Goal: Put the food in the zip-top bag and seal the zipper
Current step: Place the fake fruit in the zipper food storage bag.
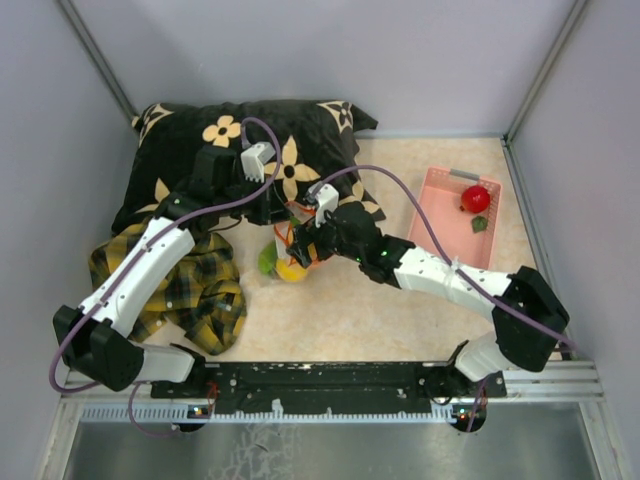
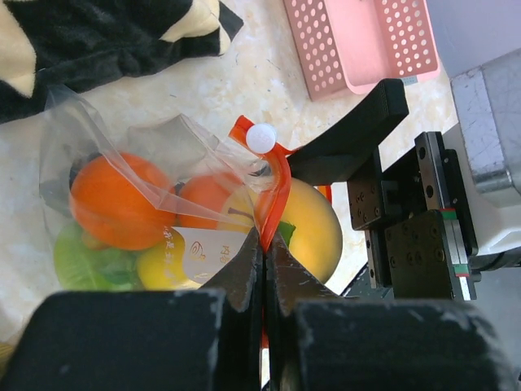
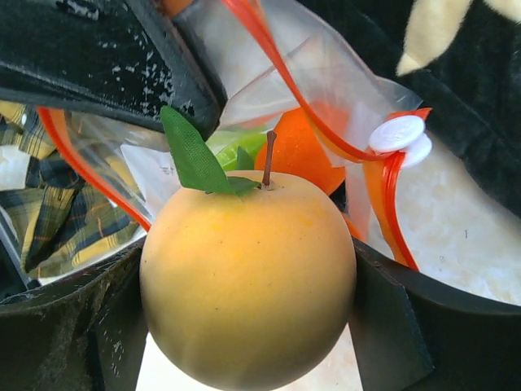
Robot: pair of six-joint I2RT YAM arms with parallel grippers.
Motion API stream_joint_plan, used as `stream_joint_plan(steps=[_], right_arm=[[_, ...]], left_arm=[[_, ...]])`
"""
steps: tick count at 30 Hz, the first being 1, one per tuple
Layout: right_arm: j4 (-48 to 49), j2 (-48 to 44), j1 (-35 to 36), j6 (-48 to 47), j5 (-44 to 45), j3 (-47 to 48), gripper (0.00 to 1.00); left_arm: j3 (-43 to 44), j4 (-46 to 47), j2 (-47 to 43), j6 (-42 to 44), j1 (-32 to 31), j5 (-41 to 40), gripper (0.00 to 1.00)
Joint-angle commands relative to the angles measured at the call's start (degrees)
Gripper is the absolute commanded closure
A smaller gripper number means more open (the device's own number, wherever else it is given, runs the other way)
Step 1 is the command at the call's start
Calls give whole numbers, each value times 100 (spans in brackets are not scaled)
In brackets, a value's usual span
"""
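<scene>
The clear zip-top bag (image 2: 138, 155) lies by the black pillow, and its red-orange zipper (image 2: 279, 189) with a white slider (image 2: 261, 138) stands open. Inside the bag are two oranges (image 2: 110, 199), a yellow piece (image 2: 163, 265) and a green piece (image 2: 81, 261). My left gripper (image 2: 264, 244) is shut on the zipper edge. My right gripper (image 3: 248, 301) is shut on a yellow-orange round fruit (image 3: 248, 285) with a green leaf, at the bag's mouth. The red apple (image 1: 475, 198) and a small green piece (image 1: 481, 225) lie in the pink basket. The grape bunch is not visible.
The pink basket (image 1: 450, 215) stands at the right. A black flowered pillow (image 1: 240, 150) lies at the back left, and the yellow-black plaid cloth (image 1: 190, 290) lies in front of it. Grey walls close in the left, back and right sides.
</scene>
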Motion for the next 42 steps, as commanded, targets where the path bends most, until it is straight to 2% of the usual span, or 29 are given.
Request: stream_joint_plan(steps=[1, 5, 10, 15, 22, 24, 25, 34, 42], right_arm=[[723, 17, 47, 259, 442, 154, 34], [966, -47, -11, 334, 510, 133, 30], [1310, -40, -114, 396, -267, 106, 22], [1004, 104, -162, 432, -136, 277, 18], [168, 93, -218, 500, 559, 599, 16], [13, 70, -225, 514, 617, 706, 3], [-15, 61, -226, 540, 602, 739, 1], [23, -147, -233, 578, 452, 733, 1], [-3, -536, -229, 273, 818, 723, 1]], left_arm=[[4, 396, -59, -19, 7, 405, 100], [-1, 396, -47, -20, -48, 361, 100], [-5, 400, -34, -18, -49, 405, 100], [-6, 396, -34, -37, -53, 404, 100], [-9, 397, 19, -85, -53, 489, 100], [-12, 400, 14, -82, -44, 480, 100], [-10, 397, 18, -88, -40, 482, 100], [-23, 396, 4, -119, -28, 435, 100], [-41, 400, -16, -184, 11, 437, 100]])
